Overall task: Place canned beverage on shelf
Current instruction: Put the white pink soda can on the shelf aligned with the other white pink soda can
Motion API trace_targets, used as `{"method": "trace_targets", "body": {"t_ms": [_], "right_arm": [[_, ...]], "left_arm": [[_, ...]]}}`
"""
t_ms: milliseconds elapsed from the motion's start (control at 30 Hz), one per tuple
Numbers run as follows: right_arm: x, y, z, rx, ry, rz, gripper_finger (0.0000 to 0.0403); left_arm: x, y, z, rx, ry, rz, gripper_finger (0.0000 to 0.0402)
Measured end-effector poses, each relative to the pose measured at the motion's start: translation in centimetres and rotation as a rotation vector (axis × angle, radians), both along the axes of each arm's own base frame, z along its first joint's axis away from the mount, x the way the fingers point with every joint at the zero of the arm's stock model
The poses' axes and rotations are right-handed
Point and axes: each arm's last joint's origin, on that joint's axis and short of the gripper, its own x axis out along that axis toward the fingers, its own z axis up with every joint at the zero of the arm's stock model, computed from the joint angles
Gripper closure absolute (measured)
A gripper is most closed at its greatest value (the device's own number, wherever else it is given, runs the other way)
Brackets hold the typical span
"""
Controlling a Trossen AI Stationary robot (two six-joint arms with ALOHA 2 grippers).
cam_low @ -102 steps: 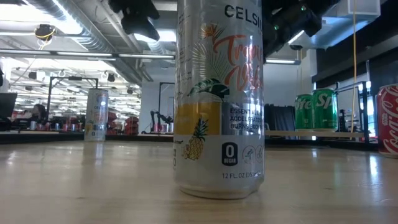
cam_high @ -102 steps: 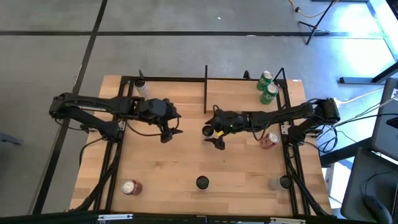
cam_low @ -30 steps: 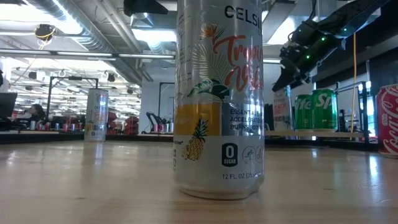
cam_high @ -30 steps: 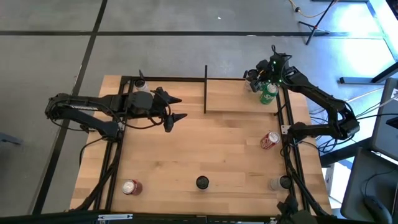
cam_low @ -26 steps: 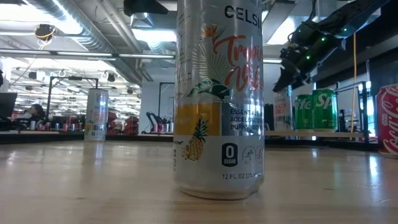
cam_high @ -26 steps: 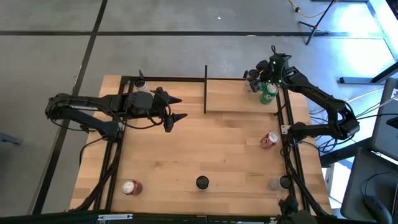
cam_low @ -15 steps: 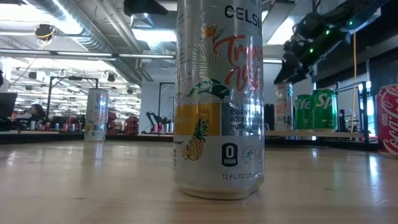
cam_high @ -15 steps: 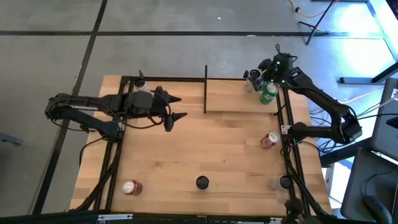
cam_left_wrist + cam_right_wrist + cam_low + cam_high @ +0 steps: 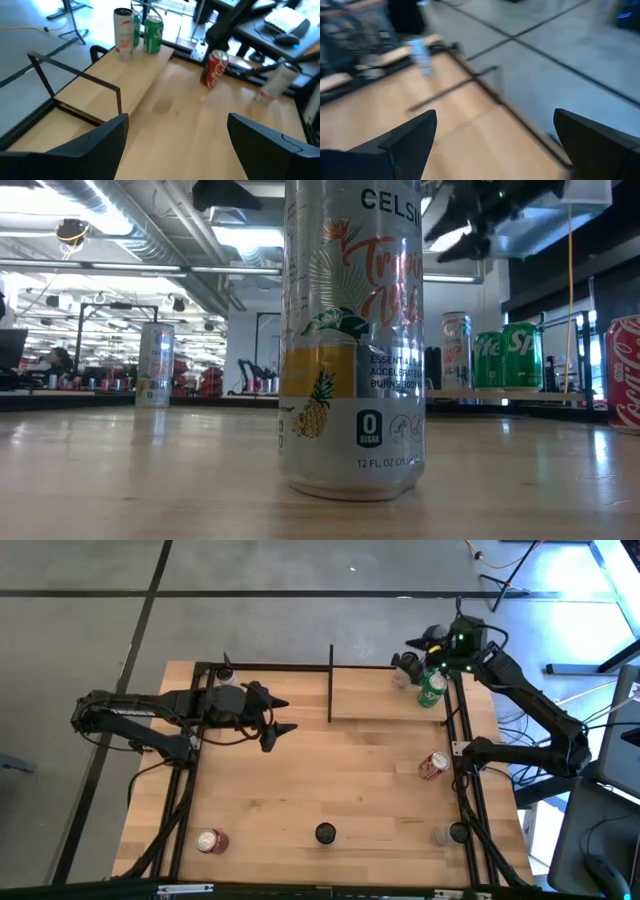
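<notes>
The shelf is a light-wood board with black rails at the table's far right. A silver canned beverage stands upright on its far right part, next to two green cans; the low view shows the silver can on its base beside them. My right gripper hangs open above that corner, clear of the cans, and its wrist view shows nothing between the fingers. My left gripper waits open over the table's far left middle, empty in its own view.
A red can stands by the right edge and another red can at the near left. A tall can stands at the near middle, filling the low view. A silver can stands at the near right.
My right gripper has let go of the silver can on the shelf and has risen up and away from it toward the table's far right corner. The can stays standing beside the green cans.
</notes>
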Motion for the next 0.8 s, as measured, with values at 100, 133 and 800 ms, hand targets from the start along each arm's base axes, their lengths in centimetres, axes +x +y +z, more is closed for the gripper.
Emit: {"method": "trace_targets", "body": {"t_ms": [100, 133, 800], "right_arm": [[1.9, 2.3, -0.1, 0.082, -0.025, 0.097, 0.0017], [2.4, 3.1, -0.1, 0.117, -0.031, 0.126, 0.0017], [4.2, 18.3, -2.5, 0.693, 0.239, 0.210, 0.0017]], "left_arm": [[-0.8, 0.5, -0.1, -0.014, 0.045, -0.037, 0.0075], [-1.0, 0.6, -0.2, -0.012, 0.062, -0.048, 0.0075], [-1.2, 0.1, -1.1, 0.062, 0.189, -0.292, 0.0075]]}}
